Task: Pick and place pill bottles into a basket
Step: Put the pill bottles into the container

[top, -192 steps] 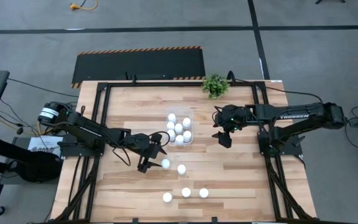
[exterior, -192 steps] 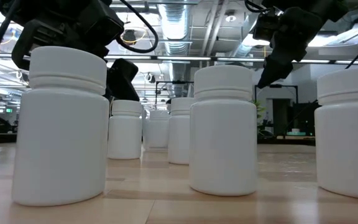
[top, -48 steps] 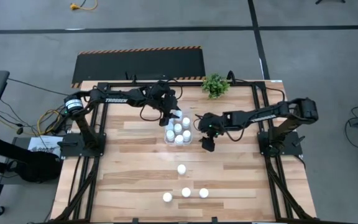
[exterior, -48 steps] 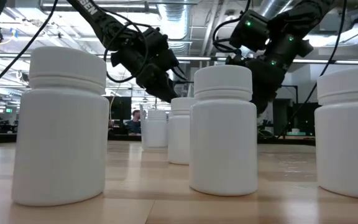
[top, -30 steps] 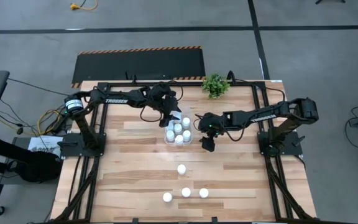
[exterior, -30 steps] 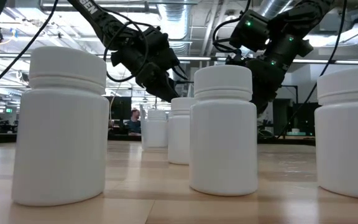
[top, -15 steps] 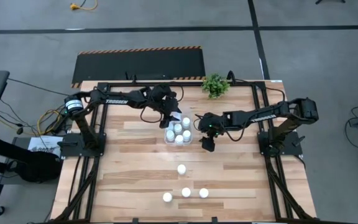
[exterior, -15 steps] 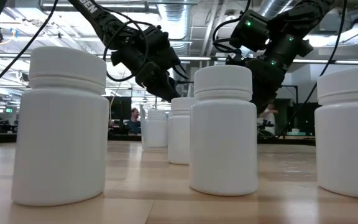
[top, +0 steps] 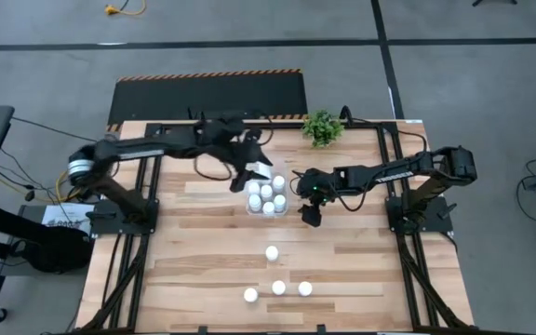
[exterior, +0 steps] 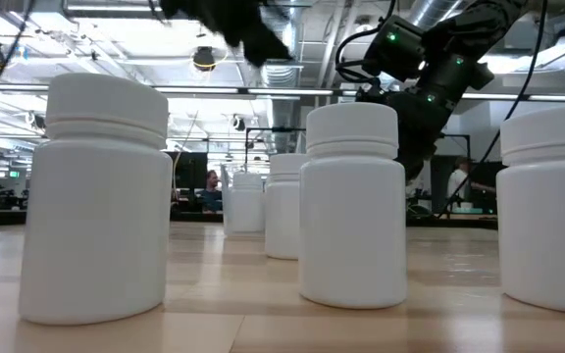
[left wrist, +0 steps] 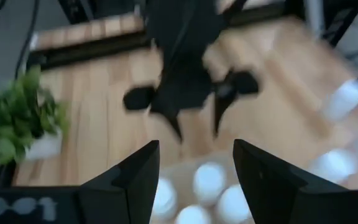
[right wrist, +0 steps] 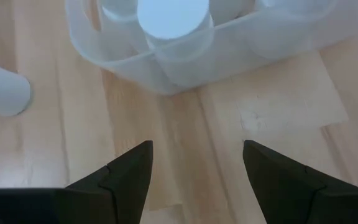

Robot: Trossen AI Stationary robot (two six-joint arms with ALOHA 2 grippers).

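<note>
Four pill bottles (top: 272, 253) stand loose on the near part of the counter (top: 194, 233), one alone and three in a row nearer the front edge, all upright with their long axes vertical. The rest, about six, are inside the basket (top: 267, 196) at mid-counter. The coming pick turns on where the lone loose bottle lies: it is toward the front edge from both pincers, and the right pincer (top: 311, 217) appears the nearer, just beside the basket's right side and low over the wood. The right wrist view shows that pincer's fingers (right wrist: 122, 176) spread wide over bare counter, holding nothing, with the basket's clear wall directly ahead. The left pincer (top: 254, 166) is above the basket's far edge; its wrist view shows the fingers (left wrist: 135, 177) parted with nothing between them, and bottle tops in the basket below. In judgement, the right arm is better placed for the lone bottle and would need to swing toward the front edge. A small potted plant (top: 322, 127) stands at the counter's far edge, well apart from the work.
</note>
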